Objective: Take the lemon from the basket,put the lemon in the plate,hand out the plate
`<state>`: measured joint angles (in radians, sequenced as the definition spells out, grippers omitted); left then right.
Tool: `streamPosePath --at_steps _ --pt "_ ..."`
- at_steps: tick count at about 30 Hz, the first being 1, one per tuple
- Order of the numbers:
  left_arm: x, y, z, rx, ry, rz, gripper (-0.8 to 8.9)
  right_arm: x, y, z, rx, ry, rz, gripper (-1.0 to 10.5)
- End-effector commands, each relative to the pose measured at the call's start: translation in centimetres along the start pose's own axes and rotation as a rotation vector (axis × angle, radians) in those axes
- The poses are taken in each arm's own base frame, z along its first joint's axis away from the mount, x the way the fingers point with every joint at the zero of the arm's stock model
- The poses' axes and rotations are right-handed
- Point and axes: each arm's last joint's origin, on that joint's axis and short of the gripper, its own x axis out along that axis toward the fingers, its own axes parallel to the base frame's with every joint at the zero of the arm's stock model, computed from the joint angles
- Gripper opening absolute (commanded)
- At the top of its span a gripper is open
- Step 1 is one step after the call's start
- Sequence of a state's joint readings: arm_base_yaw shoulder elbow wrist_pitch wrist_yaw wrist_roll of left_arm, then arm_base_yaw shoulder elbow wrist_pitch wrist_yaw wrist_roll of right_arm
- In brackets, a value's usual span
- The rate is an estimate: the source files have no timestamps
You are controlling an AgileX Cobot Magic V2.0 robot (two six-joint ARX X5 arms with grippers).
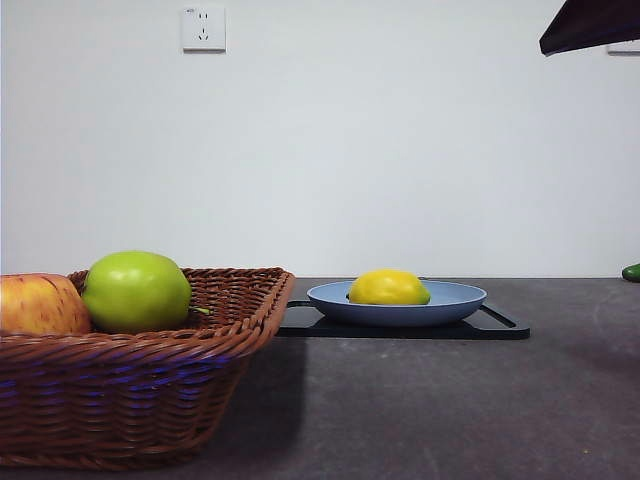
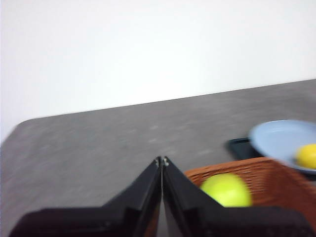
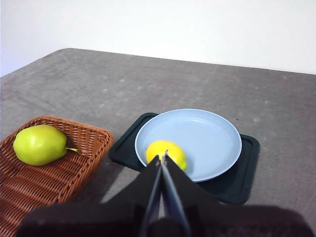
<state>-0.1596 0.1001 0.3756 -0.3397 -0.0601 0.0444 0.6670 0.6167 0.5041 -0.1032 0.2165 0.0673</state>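
Note:
The yellow lemon point(image 1: 388, 288) lies in the light-blue plate point(image 1: 455, 298), which rests on a black tray. The right wrist view shows the lemon point(image 3: 173, 152) near the plate's point(image 3: 207, 136) rim, on the basket side. The brown wicker basket point(image 1: 150, 390) stands at the left and holds a green apple point(image 1: 136, 291) and a red-yellow apple point(image 1: 38, 304). My right gripper point(image 3: 163, 157) is shut and empty, above and short of the plate. My left gripper point(image 2: 162, 160) is shut and empty, high above the basket point(image 2: 261, 182). The left wrist view also shows the lemon point(image 2: 308, 155) in the plate point(image 2: 276, 138).
The black tray point(image 1: 500, 325) lies under the plate, right of the basket. A green object point(image 1: 631, 272) sits at the far right edge. A dark arm tip point(image 1: 590, 25) shows at the top right corner. A wall socket point(image 1: 203, 28) is on the back wall.

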Motion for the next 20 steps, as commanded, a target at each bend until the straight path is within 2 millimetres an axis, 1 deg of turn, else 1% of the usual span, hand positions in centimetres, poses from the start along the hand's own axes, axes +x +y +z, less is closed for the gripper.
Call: streamPosePath --at_steps 1,6,9,14,20 --pt "0.6 0.3 -2.1 0.001 -0.013 0.048 0.08 0.0 0.1 0.4 0.013 -0.018 0.008 0.0" --pt "2.0 0.5 -6.3 -0.037 0.027 0.086 0.08 0.0 0.1 0.4 0.013 -0.018 0.008 0.0" --pt "2.5 0.4 -8.0 -0.064 0.064 0.088 0.08 0.0 0.1 0.4 0.013 -0.018 0.008 0.0" --pt "2.8 0.4 -9.3 -0.078 0.102 0.088 0.08 0.0 0.1 0.4 0.013 -0.018 0.008 0.0" --pt "2.8 0.4 -9.6 -0.077 0.119 0.089 0.08 0.0 0.1 0.4 0.013 -0.018 0.008 0.0"
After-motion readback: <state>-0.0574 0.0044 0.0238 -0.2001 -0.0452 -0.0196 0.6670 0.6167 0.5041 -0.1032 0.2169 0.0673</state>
